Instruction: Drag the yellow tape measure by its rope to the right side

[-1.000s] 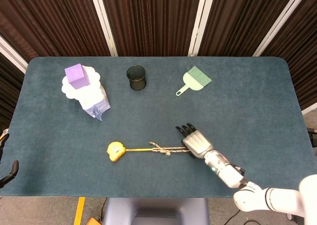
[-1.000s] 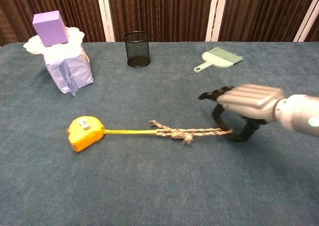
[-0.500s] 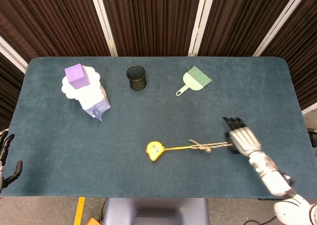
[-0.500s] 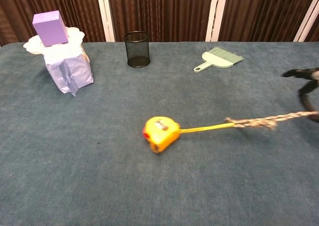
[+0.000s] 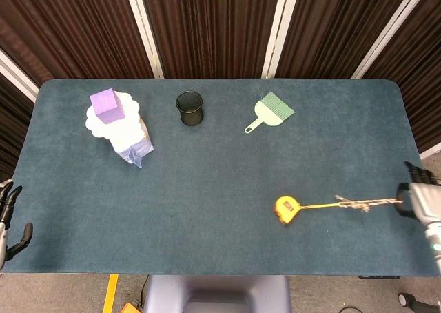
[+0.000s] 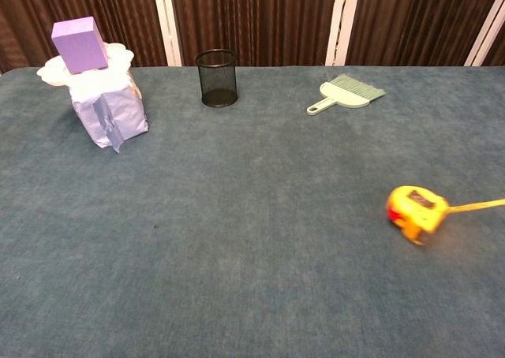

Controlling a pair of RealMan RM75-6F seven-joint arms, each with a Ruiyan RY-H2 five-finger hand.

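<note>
We logged the right hand (image 5: pixel 417 197) at the table's (image 5: pixel 220 258) right edge gripping the rope (image 5: pixel 365 203), with the yellow tape measure (image 5: pixel 286 209) trailing leftward on open cloth.

My right hand (image 5: pixel 419 197) grips rope (image 5: pixel 362 203); yellow tape measure (image 5: pixel 286 209) trails left of it; left hand (image 5: pixel 9 220) off-table, idle.
</note>
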